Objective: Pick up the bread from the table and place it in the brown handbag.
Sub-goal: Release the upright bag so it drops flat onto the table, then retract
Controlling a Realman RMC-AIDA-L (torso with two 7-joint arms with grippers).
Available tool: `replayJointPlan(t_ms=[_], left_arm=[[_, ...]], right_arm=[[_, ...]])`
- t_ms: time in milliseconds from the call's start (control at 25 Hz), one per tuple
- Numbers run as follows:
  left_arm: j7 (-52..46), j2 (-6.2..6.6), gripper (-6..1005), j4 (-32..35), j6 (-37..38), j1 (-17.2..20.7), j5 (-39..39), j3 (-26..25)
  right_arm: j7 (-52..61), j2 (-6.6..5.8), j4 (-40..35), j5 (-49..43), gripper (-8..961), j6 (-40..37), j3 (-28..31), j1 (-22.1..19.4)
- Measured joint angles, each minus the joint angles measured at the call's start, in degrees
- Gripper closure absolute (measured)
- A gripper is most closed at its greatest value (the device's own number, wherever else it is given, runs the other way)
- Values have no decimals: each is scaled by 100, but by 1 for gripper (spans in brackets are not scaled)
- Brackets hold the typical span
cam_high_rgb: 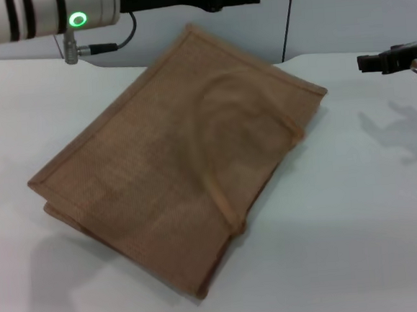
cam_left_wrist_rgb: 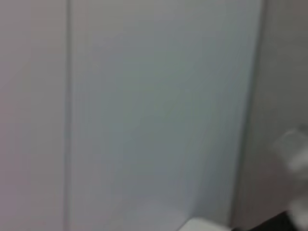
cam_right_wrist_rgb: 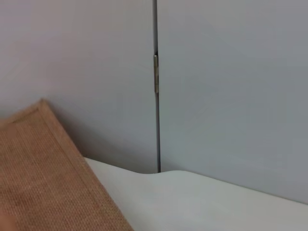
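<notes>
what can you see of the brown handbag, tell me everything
The brown handbag is a large rectangular tote of tan-brown woven, jute-like fabric with lighter tan trim along its edges. It lies flat on its side on the white table, turned diagonally, one corner toward the back wall. A lighter looped strap handle rests flat on its upper face. Neither gripper touches it, and no bread shows.

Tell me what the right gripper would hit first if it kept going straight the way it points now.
Probably the brown handbag. The right gripper hovers at the table's far right, pointing left toward the bag's far corner; depth is unclear, so it might pass above or behind.
</notes>
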Motion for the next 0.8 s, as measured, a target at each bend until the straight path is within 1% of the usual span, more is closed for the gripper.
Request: replayJointPlan(t_ms=[120,200,240,320,360,480,600,640,680,800], left_arm=[[253,-15,215,-254,-277,-33,-298,-295],[311,-30,221,-319,-196,13,-301,-424],[384,-34,224,-348,-68,83,-289,-470],[778,-41,229,-462,431,348,-309,-496],[778,-41,230,-462,431,348,-309,-496],[1558,-76,239,-773,1083,637,-610,-440],[2452,-86,254,-1261,1562,756,-1139,-432],[3144,-90,259,-1625,1873,804,-1624,-431],[3144,-90,264,-1625,1873,804,-1624,-431],[4265,-102,278,-2205,2092,819,-2573,-422]], right_arm=[[-9,0,87,0,285,-38,23,41],[-27,1,179,0,285,-153,-7,60],[-37,3,215,0,285,-223,-40,67],[-52,13,253,7,285,-493,-210,38],[-53,25,258,16,285,-671,-348,-7],[-56,38,218,257,286,-1543,-967,-273],[-85,20,194,487,286,-2561,-1558,-544],[-100,17,200,515,286,-2924,-1734,-632],[-109,18,221,527,286,-3248,-1897,-716],[-114,13,419,531,287,-4455,-2435,-908]])
